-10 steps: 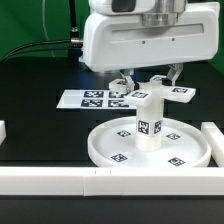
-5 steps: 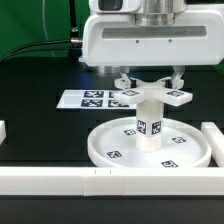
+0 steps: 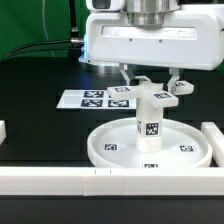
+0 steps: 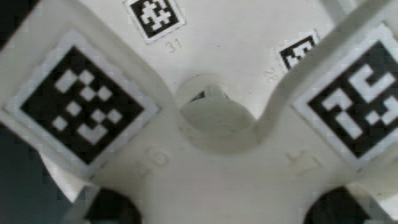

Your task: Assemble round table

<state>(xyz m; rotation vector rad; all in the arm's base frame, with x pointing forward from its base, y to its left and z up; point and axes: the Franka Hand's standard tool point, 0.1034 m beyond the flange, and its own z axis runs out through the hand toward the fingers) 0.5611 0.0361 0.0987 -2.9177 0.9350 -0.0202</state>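
Observation:
The large rimmed disc (image 3: 103, 152) lies on the black table with the short cylinder leg (image 3: 149, 127) standing upright on its hub. The small flat foot piece (image 3: 160, 94) sits on top of the leg. My gripper (image 3: 152, 84) comes down from above and is shut on the foot piece, with a finger on each side. In the wrist view the foot piece (image 4: 214, 150) fills the frame, with tags on its arms and a rounded notch between two of them. My gripper (image 4: 228, 208) is at the frame's edge, and its dark fingertips (image 4: 111, 206) press against the piece.
The marker board (image 3: 92, 98) lies behind the disc at the exterior view's left. White border bars run along the front (image 3: 50, 180) and the exterior view's right (image 3: 213, 136). A short white bar end (image 3: 3, 130) is at the left edge.
My gripper has turned with the foot piece on the leg's top. The tags on the leg and disc have shifted round, so both have rotated a little too.

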